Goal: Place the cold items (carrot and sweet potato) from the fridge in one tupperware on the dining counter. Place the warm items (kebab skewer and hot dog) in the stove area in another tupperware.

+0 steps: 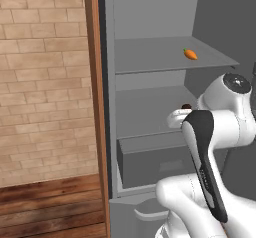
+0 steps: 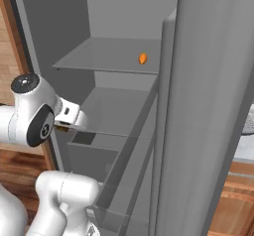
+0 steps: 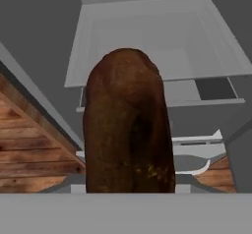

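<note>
The sweet potato (image 3: 129, 122) is clamped in the gripper (image 1: 181, 116), held at the front edge of the fridge's middle shelf (image 1: 145, 113), with open room above it. The carrot (image 1: 190, 54) lies alone on the upper shelf (image 1: 150, 57), towards the right. The drawer (image 1: 150, 159) sits below.

This is a home kitchen. An open grey fridge (image 1: 165, 107) with shelves and a lower drawer (image 1: 155, 159) holds food, a carrot (image 1: 190, 54) lying on its upper shelf (image 1: 150, 57). To its left a wooden panel (image 1: 95, 107) meets a pale brick wall (image 1: 42, 77) above a wood plank floor (image 1: 50, 207).
</note>
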Available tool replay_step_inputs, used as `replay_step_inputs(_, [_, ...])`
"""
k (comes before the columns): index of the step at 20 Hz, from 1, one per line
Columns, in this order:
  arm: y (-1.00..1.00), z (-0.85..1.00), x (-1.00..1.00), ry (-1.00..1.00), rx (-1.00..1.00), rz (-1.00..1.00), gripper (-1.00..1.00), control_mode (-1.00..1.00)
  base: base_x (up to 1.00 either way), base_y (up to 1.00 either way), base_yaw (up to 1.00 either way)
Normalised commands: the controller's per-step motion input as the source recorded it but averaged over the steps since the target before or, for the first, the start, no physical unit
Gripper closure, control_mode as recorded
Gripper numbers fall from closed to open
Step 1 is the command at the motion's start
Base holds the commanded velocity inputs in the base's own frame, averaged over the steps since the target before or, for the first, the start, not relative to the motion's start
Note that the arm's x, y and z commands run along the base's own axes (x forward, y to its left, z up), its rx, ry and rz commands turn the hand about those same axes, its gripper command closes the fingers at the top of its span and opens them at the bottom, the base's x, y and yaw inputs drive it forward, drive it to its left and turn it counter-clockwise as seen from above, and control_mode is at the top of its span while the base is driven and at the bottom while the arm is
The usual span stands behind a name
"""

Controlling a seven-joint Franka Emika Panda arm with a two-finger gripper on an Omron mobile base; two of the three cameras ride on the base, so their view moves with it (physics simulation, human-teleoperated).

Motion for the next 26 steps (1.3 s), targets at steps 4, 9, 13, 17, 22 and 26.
replay_step_inputs(4, [0.0,0.18,-0.41,-0.06,0.0,0.0,1.0,-1.0,0.0,0.0,0.0])
replay_step_inputs(9, [0.0,0.0,-0.04,0.0,0.0,0.0,1.0,1.0,0.0,0.0,0.0])
replay_step_inputs(13, [0.0,0.0,0.0,0.0,0.0,0.0,1.0,1.0,-0.83,0.0,0.25])
replay_step_inputs(17, [0.0,0.0,0.0,0.0,0.0,0.0,1.0,1.0,-0.84,0.0,0.4])
replay_step_inputs(22, [0.0,0.0,0.0,0.0,0.0,0.0,1.0,1.0,-0.38,0.28,0.62])
replay_step_inputs(26, [0.0,0.0,0.0,0.0,0.0,0.0,1.0,1.0,-0.06,0.56,0.75])
